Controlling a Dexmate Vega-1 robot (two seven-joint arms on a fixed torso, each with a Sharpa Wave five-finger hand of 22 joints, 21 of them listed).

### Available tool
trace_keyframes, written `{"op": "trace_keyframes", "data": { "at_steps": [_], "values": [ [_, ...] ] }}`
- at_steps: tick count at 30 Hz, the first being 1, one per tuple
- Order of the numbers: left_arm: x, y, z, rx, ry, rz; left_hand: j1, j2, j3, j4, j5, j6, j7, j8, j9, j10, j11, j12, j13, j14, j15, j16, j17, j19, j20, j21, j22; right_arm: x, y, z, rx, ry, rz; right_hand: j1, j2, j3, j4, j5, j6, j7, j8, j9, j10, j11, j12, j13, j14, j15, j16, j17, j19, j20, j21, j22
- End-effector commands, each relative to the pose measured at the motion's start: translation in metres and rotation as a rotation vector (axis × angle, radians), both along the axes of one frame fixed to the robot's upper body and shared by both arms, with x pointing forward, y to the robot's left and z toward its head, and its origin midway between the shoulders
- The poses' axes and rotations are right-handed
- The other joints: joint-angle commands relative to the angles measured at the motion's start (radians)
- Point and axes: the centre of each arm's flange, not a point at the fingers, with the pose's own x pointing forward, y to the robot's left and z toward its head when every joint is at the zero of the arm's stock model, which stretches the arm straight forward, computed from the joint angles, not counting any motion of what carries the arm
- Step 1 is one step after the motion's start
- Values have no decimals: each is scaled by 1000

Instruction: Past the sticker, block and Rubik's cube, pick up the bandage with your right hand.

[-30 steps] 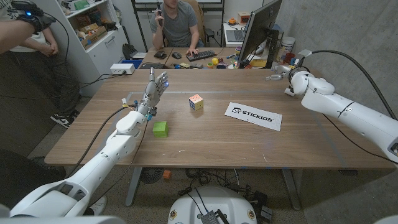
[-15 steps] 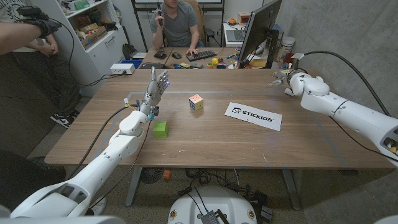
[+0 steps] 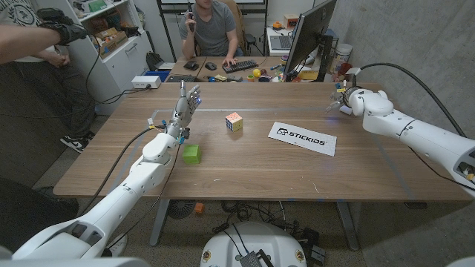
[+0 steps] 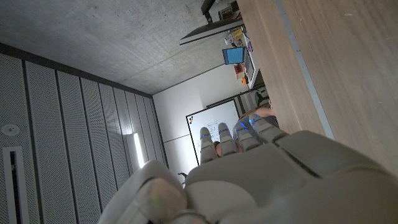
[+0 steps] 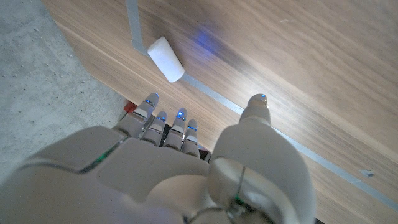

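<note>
The bandage, a small white roll, lies on the tabletop near its far right edge, beside a strip of grey tape. The right hand hovers above it with fingers spread apart, grasping nothing and not touching the roll. To the left lie the sticker, the Rubik's cube and the green block. The left hand stands upright near the block, fingers extended, released.
</note>
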Motion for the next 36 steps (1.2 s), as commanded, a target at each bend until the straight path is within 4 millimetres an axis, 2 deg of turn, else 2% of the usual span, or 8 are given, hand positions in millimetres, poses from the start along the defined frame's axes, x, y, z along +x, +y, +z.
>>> {"op": "trace_keyframes", "data": {
  "at_steps": [1, 10, 15, 18, 25, 28, 31, 36],
  "values": [
    [0, 4, -1, -3, 6, 16, 6, 33, -3, 2, 0, 4, -3, 4, 6, 9, -2, 1, 4, -6, -73, 4, 3, -1, -54, 2, 4, 4, -32, 1, 28, 33, -81, 17, 2, 0, -3, 8, -1, -6, -4, 3, 7, -16, -1, 3, 13, -147, 1, -1, 13, -78, -3, 1],
    [-1, 7, -2, -8, 8, 31, 5, 32, -3, 2, 0, 4, -4, 4, 6, 13, -2, 2, 4, -8, -72, 3, 3, -1, -54, 2, 4, 13, -48, 8, 52, 50, -123, 31, 2, 3, -3, 14, 11, -17, 0, 4, 20, -23, 1, 2, 22, -154, 2, -2, 18, -85, -4, 1],
    [-2, 9, -3, -16, 12, 40, 5, 32, -3, 2, 0, 4, -4, 3, 6, 14, -3, 2, 4, -8, -72, 4, 3, -1, -54, 2, 4, 21, -50, 6, 40, 63, -138, 37, 3, 3, -2, 16, 13, -23, 1, 4, 23, -28, 1, 2, 25, -156, 3, -2, 18, -87, -5, 1],
    [-2, 9, -4, -17, 12, 42, 5, 32, -3, 2, 0, 4, -4, 3, 6, 14, -3, 2, 4, -7, -72, 4, 3, -1, -54, 2, 4, 24, -50, 5, 45, 62, -139, 41, 3, 3, 1, 19, 10, -33, -1, 4, 22, -50, -2, 2, 24, -156, 2, -1, 16, -89, -6, 2],
    [-4, 8, -4, -11, 2, 35, 4, 31, -4, 2, -1, 2, -4, 2, 6, 14, -5, 1, 4, -11, -72, 2, 3, -3, -54, 2, 4, 32, -51, 0, 38, 58, -149, 43, 5, 0, 9, 24, 31, -41, 7, 5, 51, -52, 6, 1, 50, -164, 11, 1, 25, -94, -5, 3],
    [-4, 8, -4, -12, 2, 36, 4, 30, -4, 2, -1, 2, -4, 2, 6, 15, -5, 1, 4, -14, -72, 1, 3, -4, -55, 1, 4, 34, -52, -4, 22, 65, -161, 59, 18, 5, 11, 32, 65, -53, 19, 6, 84, -63, 15, 2, 68, -170, 15, 2, 36, -97, -3, 4],
    [-5, 8, -5, -15, 3, 38, 3, 30, -4, 2, -1, 1, -3, 1, 6, 14, -6, 1, 4, -16, -71, 1, 4, -5, -54, 1, 4, 35, -52, -7, 25, 59, -163, 73, 32, 10, 15, 38, 94, -73, 29, 7, 114, -90, 22, 3, 83, -170, 18, 5, 42, -100, -1, 5],
    [-6, 7, -5, -18, 0, 34, 2, 28, -5, 3, -1, 1, -3, 1, 6, 14, -6, 0, 4, -15, -71, 1, 4, -5, -54, 1, 4, 36, -51, -12, 15, 47, -172, 124, 86, 37, 15, 51, 162, -107, 53, 9, 184, -107, 43, 8, 112, -180, 23, 9, 58, -113, 3, 8]
  ]
}}
